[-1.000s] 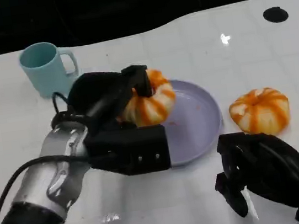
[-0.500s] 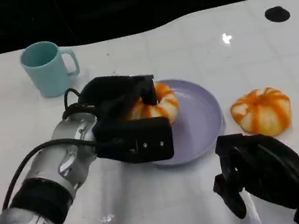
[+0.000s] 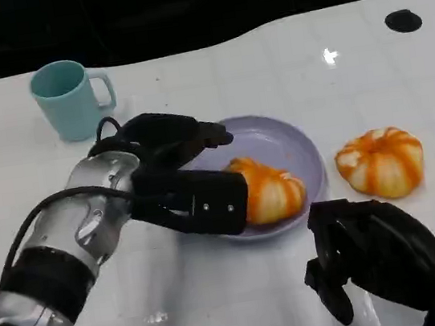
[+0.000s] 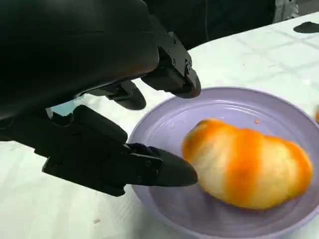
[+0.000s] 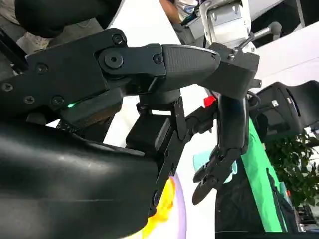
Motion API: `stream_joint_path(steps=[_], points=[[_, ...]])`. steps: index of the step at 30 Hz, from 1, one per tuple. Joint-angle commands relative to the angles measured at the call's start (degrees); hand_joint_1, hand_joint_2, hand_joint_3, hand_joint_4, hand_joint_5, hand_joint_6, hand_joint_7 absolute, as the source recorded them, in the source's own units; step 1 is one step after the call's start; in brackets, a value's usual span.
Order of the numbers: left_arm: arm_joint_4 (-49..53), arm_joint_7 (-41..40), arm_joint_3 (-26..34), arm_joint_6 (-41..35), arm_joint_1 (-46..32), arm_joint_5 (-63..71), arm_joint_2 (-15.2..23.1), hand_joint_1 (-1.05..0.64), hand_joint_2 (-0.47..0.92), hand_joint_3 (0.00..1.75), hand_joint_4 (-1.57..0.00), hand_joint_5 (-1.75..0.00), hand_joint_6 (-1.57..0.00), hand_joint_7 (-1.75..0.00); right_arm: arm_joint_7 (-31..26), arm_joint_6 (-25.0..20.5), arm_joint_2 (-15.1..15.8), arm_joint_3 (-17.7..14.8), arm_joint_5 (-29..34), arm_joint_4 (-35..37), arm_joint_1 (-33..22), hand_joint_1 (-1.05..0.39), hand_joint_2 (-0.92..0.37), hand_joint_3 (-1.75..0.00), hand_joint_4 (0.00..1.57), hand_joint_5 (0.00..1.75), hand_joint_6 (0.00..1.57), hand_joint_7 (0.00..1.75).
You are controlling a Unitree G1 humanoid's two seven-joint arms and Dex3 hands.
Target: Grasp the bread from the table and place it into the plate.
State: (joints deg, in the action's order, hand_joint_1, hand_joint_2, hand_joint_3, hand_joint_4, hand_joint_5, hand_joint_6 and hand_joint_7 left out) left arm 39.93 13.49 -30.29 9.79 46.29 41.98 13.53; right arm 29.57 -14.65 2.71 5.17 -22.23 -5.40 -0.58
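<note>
Since one second ago the bread has left the left robot hand [image 3: 167,141] and dropped from above the far left side of the plate down onto its near side, and the left arm has moved a little forward and to the right. Nearest to the camera, the right robot hand [image 3: 368,251] hangs low over the table [image 3: 222,308] with nothing in it; its fingers look bent inward, but I cannot tell surely whether they are spread or closed. Beyond it, the bread in the plate [image 3: 274,194] lies on the front part of the purple plate [image 3: 296,148], inside the rim and not held by anything. It is a round, soft-looking bun, pale yellow with orange stripes, and in the left wrist view [image 4: 246,169] it is a little blurred, so it may not be fully at rest. The left robot hand now holds nothing, its fingers spread apart just beside the bun, over the left edge of the plate. I judge that this piece is delivered. A second striped bread [image 3: 379,160] sits on the table to the right, close to the plate but not touching it; if it also belongs to the task, it remains to do. Farthest away, a teal mug [image 3: 71,98] stands upright.
</note>
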Motion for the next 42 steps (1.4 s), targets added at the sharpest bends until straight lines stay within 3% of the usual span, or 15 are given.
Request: stream_joint_path(steps=[1, 7, 16, 21, 24, 25, 28, 30, 34, 37, 42], points=[[-2.94, 2.79, 0.3, -0.46, -0.48, -1.03, 1.62, -0.82, 0.92, 0.3, -0.23, -0.31, -0.41, 0.0, -0.32, -0.88, 0.24, -0.13, -0.84, -1.49, -0.9, -0.97, -0.92, -0.41, 1.32, 1.57, 1.12, 1.55], [-8.26, 1.86, 1.85, -0.15, -3.52, -1.84, 3.05, -0.79, 0.92, 0.29, -0.26, -0.33, -0.42, -0.01, -0.31, -1.33, 0.66, -0.55, -1.16, -2.82, -1.73, -0.97, -0.92, -0.41, 1.32, 1.58, 1.12, 1.54], [-23.39, 5.3, 12.4, 1.63, -16.62, -18.61, 4.14, -0.66, 0.92, 0.27, -0.38, -0.47, -0.52, -0.04, -0.38, -2.07, 1.46, -1.21, -1.66, -2.85, -1.73, -0.97, -0.92, -0.43, 1.31, 1.59, 1.1, 1.55], [-31.8, 10.23, 17.9, -1.09, -24.53, -33.48, 1.86, -0.58, 0.92, 0.23, -0.39, -0.78, -0.62, -0.06, -0.27, -2.49, 1.7, -1.57, -1.99, -2.73, -1.73, -0.96, -0.92, -0.42, 1.3, 1.59, 1.09, 1.54], [-36.18, 11.26, 20.37, -3.89, -29.72, -41.2, -0.49, -0.54, 0.92, 0.19, -0.4, -1.09, -0.68, -0.13, -0.16, -2.47, 1.8, -1.59, -1.97, -2.78, -1.87, -0.96, -0.92, -0.42, 1.3, 1.59, 1.09, 1.54], [-37.56, 11.24, 21.03, -4.71, -31.45, -43.18, -1.22, -0.53, 0.92, 0.18, -0.41, -1.3, -0.65, -0.37, -0.05, -2.33, 1.82, -1.57, -1.9, -2.72, -1.91, -0.95, -0.92, -0.43, 1.3, 1.59, 1.09, 1.54], [-42.63, 11.23, 22.52, -7.11, -37.47, -48.62, -2.81, -0.54, 0.92, 0.24, -0.45, -1.59, -0.46, -1.17, 0.22, -2.07, 1.92, -1.51, -1.78, -2.67, -2.1, -0.96, -0.92, -0.42, 1.3, 1.6, 1.09, 1.55], [-47.06, 11.38, 22.88, -9.41, -41.79, -50.57, -2.45, -0.6, 0.92, 0.28, -0.47, -1.7, -0.43, -1.42, 0.21, -2.04, 2.02, -1.41, -1.65, -2.84, -2.3, -0.96, -0.92, -0.42, 1.3, 1.6, 1.09, 1.55], [-53.83, 11.9, 23.63, -14.12, -48.44, -53.83, -1.33, -0.61, 0.92, 0.39, -0.54, -1.74, -0.43, -1.58, 0.16, -2.56, 2.2, -1.33, -1.84, -3.25, -2.74, -0.96, -0.92, -0.42, 1.29, 1.6, 1.08, 1.55], [-57.44, 11.21, 24.59, -19.58, -52.5, -58.82, -2.61, -0.61, 0.92, 0.4, -0.64, -1.75, -0.45, -1.69, 0.25, -2.28, 2.18, -1.27, -1.85, -3.34, -3.0, -0.96, -0.92, -0.41, 1.29, 1.6, 1.09, 1.55], [-62.47, 9.27, 24.41, -24.89, -58.89, -62.61, -4.26, -0.57, 0.92, 0.44, -0.67, -1.75, -0.46, -1.74, 0.52, -1.66, 2.49, -1.19, -1.49, -3.47, -3.17, -0.96, -0.92, -0.45, 1.29, 1.6, 1.08, 1.55]])
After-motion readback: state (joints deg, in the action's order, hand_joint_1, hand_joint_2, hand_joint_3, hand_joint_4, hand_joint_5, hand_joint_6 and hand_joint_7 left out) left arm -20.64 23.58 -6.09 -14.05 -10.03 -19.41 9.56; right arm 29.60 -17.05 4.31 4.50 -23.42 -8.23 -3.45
